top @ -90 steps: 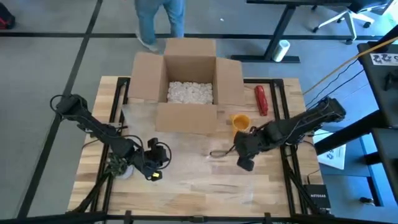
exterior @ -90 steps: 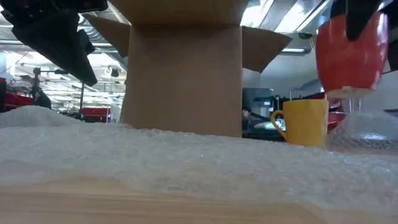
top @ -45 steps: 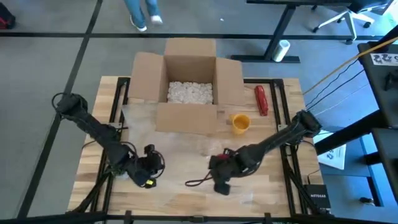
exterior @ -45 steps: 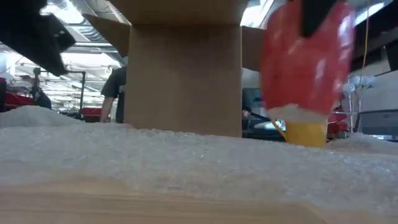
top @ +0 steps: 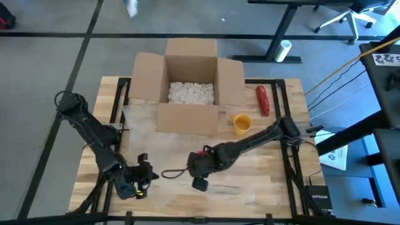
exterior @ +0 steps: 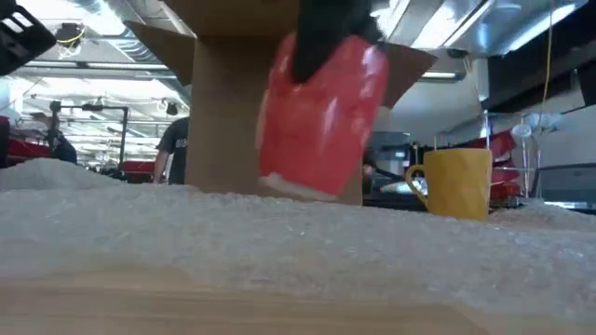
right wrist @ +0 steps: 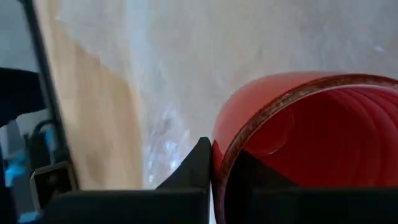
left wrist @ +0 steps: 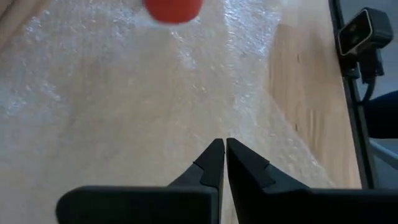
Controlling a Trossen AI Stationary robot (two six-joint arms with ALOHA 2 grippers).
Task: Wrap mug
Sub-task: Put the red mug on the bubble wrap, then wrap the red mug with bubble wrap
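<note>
the right gripper [right wrist: 212, 163] is clamping the rim of a red mug [exterior: 321, 116] and holding it just above the bubble wrap [exterior: 279, 237] near the table's [top: 275, 187] front centre. the left gripper [left wrist: 221, 163], fingers together, is hovering over the wrap's front-left area. a yellow mug [top: 242, 123] is standing beside the cardboard box [top: 190, 94].

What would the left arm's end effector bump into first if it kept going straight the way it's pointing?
Probably the clear bubble wrap sheet spread on the wooden table. The shut left end effector points across it, and the red mug sits farther ahead, slightly off to one side; depth is hard to judge.
</note>
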